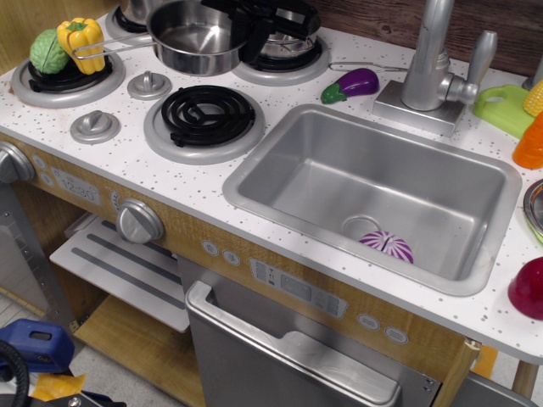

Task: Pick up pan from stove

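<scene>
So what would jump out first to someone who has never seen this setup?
Probably the shiny pan, hanging in the air above the stove at the back, clamped by the black gripper at its right rim. Below it sits a bare black coil burner. Next, the big grey sink with a purple-and-white toy slice near its drain.
</scene>
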